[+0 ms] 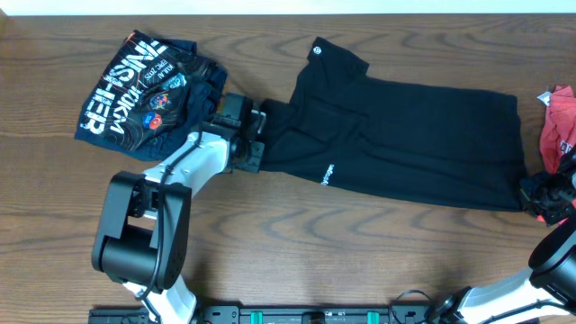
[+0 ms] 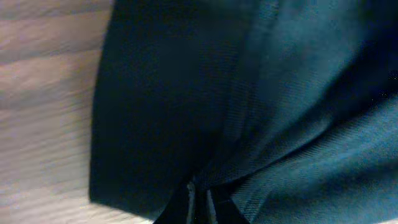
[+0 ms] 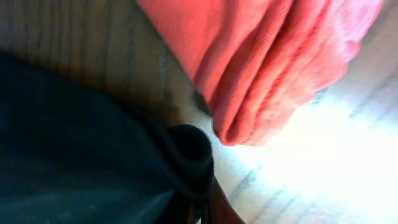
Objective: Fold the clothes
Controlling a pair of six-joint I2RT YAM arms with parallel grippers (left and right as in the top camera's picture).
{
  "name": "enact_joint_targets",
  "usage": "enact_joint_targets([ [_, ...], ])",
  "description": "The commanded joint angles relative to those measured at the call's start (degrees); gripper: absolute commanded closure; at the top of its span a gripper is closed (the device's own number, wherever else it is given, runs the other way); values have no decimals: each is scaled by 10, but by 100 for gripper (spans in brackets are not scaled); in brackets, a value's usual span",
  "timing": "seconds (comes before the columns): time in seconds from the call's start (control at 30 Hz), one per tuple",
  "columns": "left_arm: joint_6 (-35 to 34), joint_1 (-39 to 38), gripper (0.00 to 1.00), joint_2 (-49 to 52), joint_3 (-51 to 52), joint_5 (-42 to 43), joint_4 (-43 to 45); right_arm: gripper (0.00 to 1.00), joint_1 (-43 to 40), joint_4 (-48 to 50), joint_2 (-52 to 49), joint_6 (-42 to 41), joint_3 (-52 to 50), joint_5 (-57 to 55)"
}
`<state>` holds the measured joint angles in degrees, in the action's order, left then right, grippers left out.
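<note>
So the left end effector (image 2: 199, 200) is squeezed narrow on a fold of the black T-shirt (image 1: 405, 144), right at the shirt's edge. From there the shirt stretches straight away from it across the worktop (image 1: 360, 261), mostly flat with a few creases. The right end effector (image 3: 200, 211) is closed as well, gripping a bunched-up bit of the shirt's opposite corner, so the whole shirt lies between the two of them.

A red garment (image 3: 267, 62) sits just beyond the right end effector's tips, close to that pinched corner, though I can't tell if they touch. A folded navy printed garment (image 1: 144, 94) lies just behind the left end effector, on the side away from the shirt. The shirt's small white round logo (image 1: 318, 49) is on the sleeve farther from the left end effector.
</note>
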<state>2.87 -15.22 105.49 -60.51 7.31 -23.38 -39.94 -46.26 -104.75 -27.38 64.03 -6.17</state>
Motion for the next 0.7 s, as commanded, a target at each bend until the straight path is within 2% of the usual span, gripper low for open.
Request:
enact_joint_targets([
  [0.0, -17, 19, 94, -31, 9, -48, -14, 99, -1, -6, -5, 9, 21, -71],
  [0.37, -17, 20, 94, -64, 9, -48, -70, 98, -1, -47, -5, 13, 21, -73],
  [0.47, -17, 19, 92, -64, 9, -47, -76, 92, -1, -51, -5, 13, 21, -60],
  [0.53, -17, 19, 83, -64, 9, -33, -79, 78, -1, -51, -5, 13, 21, -40],
  [0.57, -17, 19, 74, -64, 9, -25, -81, 73, -1, -51, -5, 13, 21, -31],
  [0.63, -16, 19, 58, -64, 7, -6, -86, 69, -1, -53, -5, 14, 24, -17],
  [0.67, -16, 19, 54, -64, 4, -2, -92, 68, -1, -54, -5, 20, 26, -7],
])
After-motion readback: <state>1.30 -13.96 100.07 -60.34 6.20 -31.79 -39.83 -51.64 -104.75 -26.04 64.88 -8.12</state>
